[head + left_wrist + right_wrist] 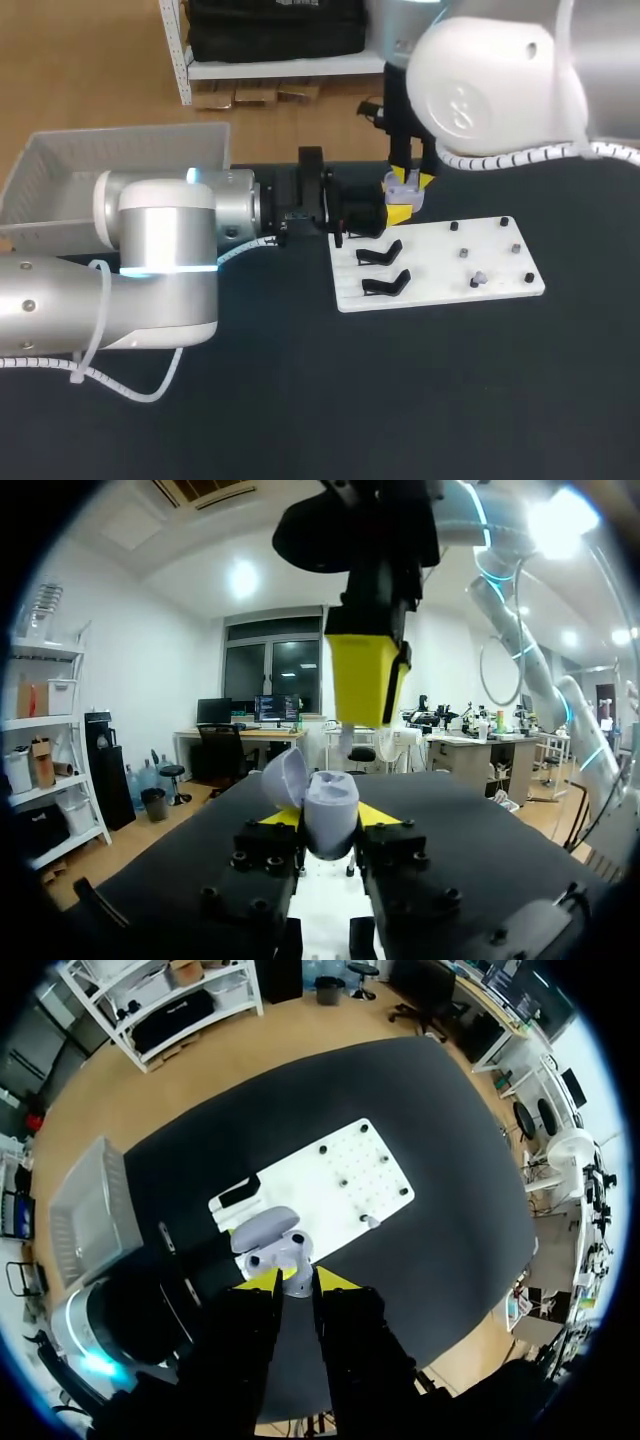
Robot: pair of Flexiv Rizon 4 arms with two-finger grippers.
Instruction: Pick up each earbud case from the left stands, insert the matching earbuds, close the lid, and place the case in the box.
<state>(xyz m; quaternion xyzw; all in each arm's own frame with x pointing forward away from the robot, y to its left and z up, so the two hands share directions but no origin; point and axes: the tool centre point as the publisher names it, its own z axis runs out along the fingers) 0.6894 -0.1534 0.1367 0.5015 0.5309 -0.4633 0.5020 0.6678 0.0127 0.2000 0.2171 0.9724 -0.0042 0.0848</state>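
- Found the left gripper pinching the earbud case from two sides, yellow tips pressed against its lower body.
- Noted the case as lavender, with its lid swung open, held in the air over the left end of the white board.
- Located the right gripper directly above the open case, pointing down at it; it is pinching an earbud.
- Recorded the board lying flat on the table, right of its middle and nearer the far edge than the near one.
- Counted three black stands on the board's left end: the far stand, the middle stand and the near stand, just beside each other.
- Logged one small pale earbud on the board toward its near right corner, among the dark pegs.
- Placed the white box at the table's far left corner, well apart from the case and the board.
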